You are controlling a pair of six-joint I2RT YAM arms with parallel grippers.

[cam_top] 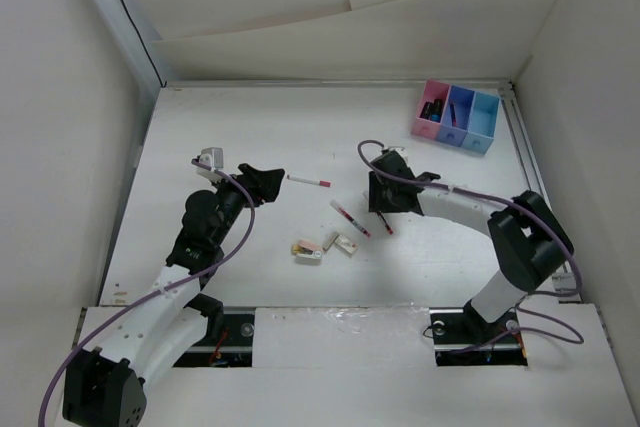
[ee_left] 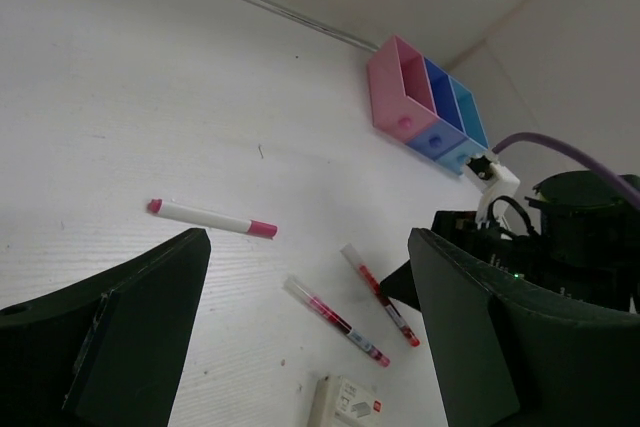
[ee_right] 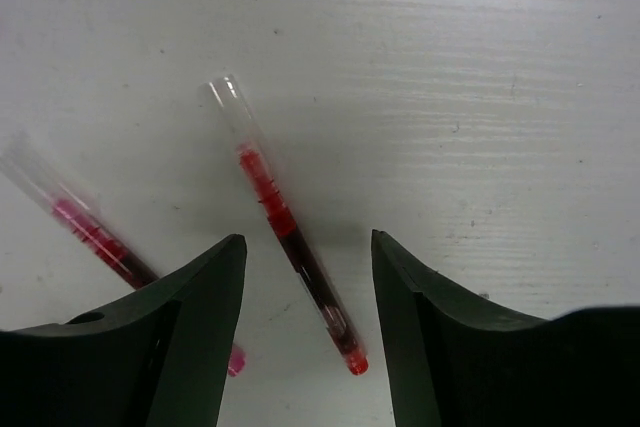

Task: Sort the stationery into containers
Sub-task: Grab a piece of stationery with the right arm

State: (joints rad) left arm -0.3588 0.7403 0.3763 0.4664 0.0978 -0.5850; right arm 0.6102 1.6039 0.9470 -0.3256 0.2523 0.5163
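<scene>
Barely begun, we judge — pink bin [cam_top: 422, 127] upper right holds something dark; three pens [cam_top: 349, 218] and erasers [cam_top: 308, 250] lie mid-frame. Left end effector [ee_left: 308, 247] wide, empty; right end effector [ee_right: 307, 247] open astride one.

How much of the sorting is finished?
Little. Something dark lies in the pink bin and blue bin. The open right fingers straddle one pen on the table. Another red pen, a white pen and a few erasers are left.
</scene>
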